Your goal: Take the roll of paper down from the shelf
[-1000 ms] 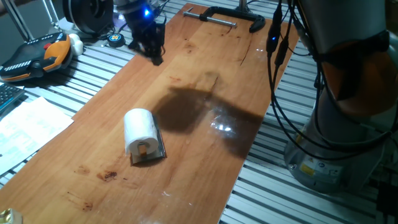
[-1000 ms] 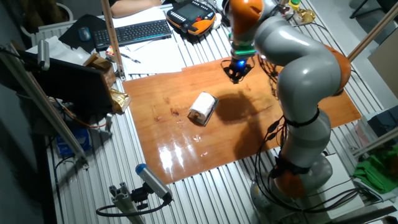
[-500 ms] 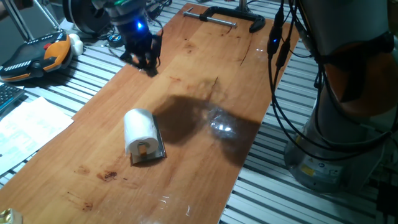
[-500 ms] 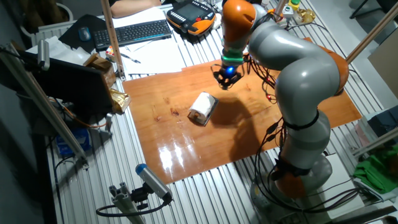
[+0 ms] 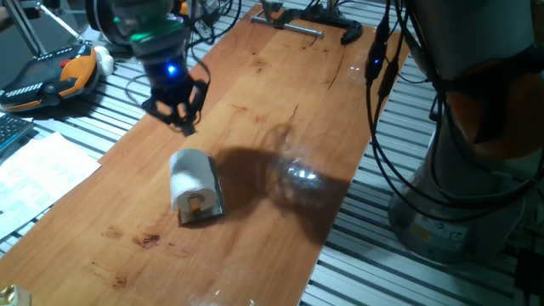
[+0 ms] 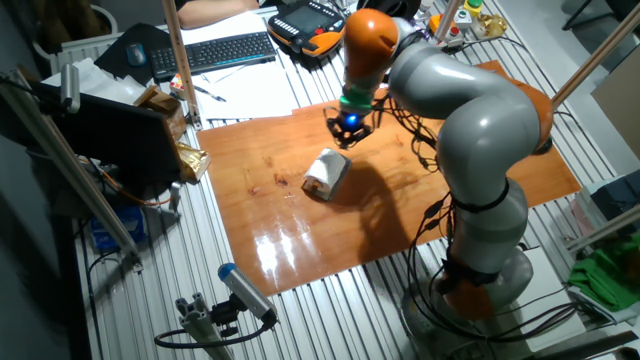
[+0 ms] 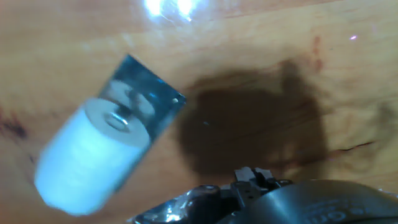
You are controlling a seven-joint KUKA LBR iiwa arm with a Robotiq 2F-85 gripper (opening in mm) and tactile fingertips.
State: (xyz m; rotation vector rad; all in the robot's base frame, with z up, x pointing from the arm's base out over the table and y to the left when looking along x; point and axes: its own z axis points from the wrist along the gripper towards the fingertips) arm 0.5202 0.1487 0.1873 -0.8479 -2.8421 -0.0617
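Your pincer (image 5: pixel 180 119) hovers near the roll of paper (image 5: pixel 190 177), shut and empty; roll lies on its shelf (image 5: pixel 212 204) on the counter (image 5: pixel 280 76). Off-centre descent could knock both aside.

Lying across slatted metal table (image 5: pixel 442 272): long wooden board (image 5: pixel 255 170), glare patches showing. Sitting on board: grey shelf (image 5: pixel 212 204), roll of paper (image 5: pixel 189 177) resting on it. Lying at far end: black clamp (image 5: pixel 310 21).

Roll of paper (image 5: pixel 190 177) lying on the shelf (image 5: pixel 209 206) on the wooden board (image 5: pixel 255 144), claw (image 5: pixel 177 119) above, just behind it
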